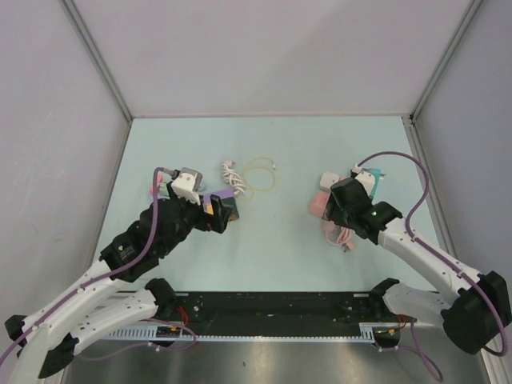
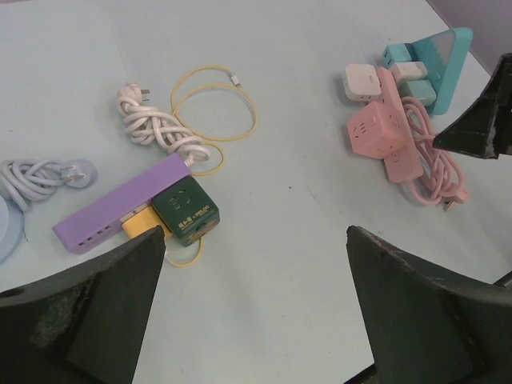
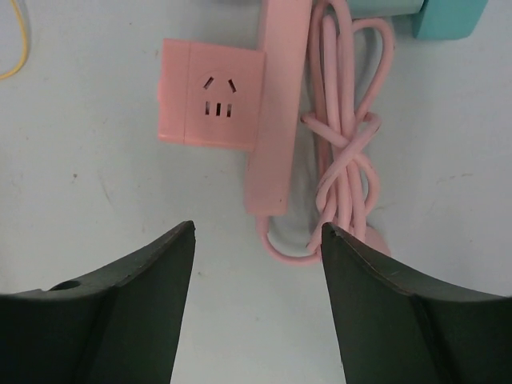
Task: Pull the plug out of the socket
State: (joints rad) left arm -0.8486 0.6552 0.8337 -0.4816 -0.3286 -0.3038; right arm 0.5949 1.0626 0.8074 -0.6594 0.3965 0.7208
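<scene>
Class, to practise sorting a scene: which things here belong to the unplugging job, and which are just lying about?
Job, probably: right claw, pink power strip, pink cube adapter on it.
Lying about: yellow cable loop, white coiled cord, purple strip, green cube.

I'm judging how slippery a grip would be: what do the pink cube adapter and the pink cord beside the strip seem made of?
Pink cube adapter: hard moulded plastic, satin finish, judging by crisp edges and clean-cut slots. Pink cord: flexible rubbery or vinyl sheath, faintly glossy, since it bends into soft tied loops; exact polymer unclear.
</scene>
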